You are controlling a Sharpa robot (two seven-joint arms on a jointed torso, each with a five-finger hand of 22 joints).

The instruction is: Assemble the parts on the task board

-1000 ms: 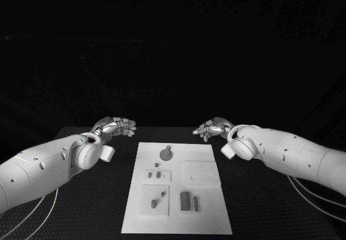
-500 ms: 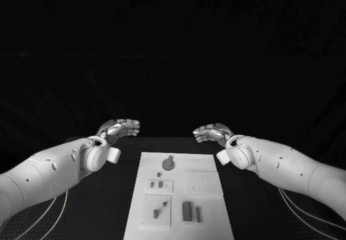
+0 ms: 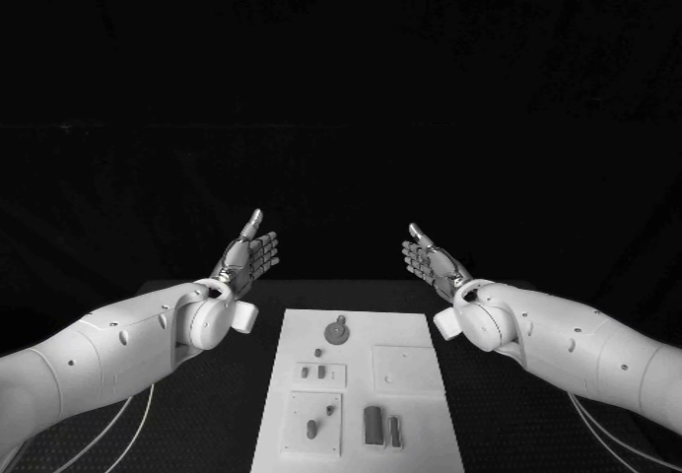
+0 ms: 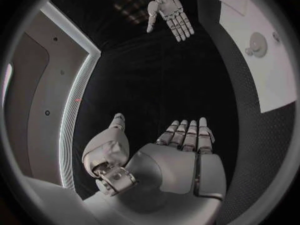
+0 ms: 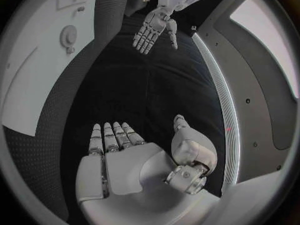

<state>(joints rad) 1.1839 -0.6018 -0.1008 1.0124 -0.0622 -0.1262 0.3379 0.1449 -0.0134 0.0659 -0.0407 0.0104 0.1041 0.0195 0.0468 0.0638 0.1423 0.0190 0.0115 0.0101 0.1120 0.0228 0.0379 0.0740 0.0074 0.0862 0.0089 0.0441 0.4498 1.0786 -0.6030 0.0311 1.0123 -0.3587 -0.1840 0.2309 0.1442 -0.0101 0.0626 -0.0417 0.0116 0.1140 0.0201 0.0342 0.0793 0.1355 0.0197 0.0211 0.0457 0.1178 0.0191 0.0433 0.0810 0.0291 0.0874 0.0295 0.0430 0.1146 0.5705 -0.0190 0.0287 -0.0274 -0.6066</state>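
A: The task board (image 3: 356, 384) — where does it lie in the head view?

B: Flat in the middle of the black table (image 3: 213, 414), running toward the robot. The left hand (image 3: 246, 258) and the right hand (image 3: 432, 260) are both raised beyond its far end, one off each far corner, well apart from it and from each other. Both are flat and unclenched, fingers straight and thumbs pointing up, palms turned toward one another, grasping nothing.

A: And the parts?

B: A round part (image 3: 337, 332) sits near the board's far end. Nearer the robot are small parts (image 3: 312, 372) in a raised square, a long part (image 3: 312, 428) in a larger square, and two dark upright bars (image 3: 379, 426) side by side. No hand touches any of them.

A: The left wrist view?

B: The left hand (image 4: 169, 160) is spread, thumb out to the side, fingers extended in front of the black cloth. The board (image 4: 262, 55) lies off to the side of the fingers, not touched, its round part (image 4: 256, 44) visible. The right hand (image 4: 170, 12) is across the gap, fingers released too.

A: The right wrist view?

B: The same mirrored: the right hand (image 5: 134, 157) flat and empty, the board (image 5: 44, 65) to the side of it with the round part (image 5: 67, 36), and the left hand (image 5: 153, 29) opposite with fingers straight.
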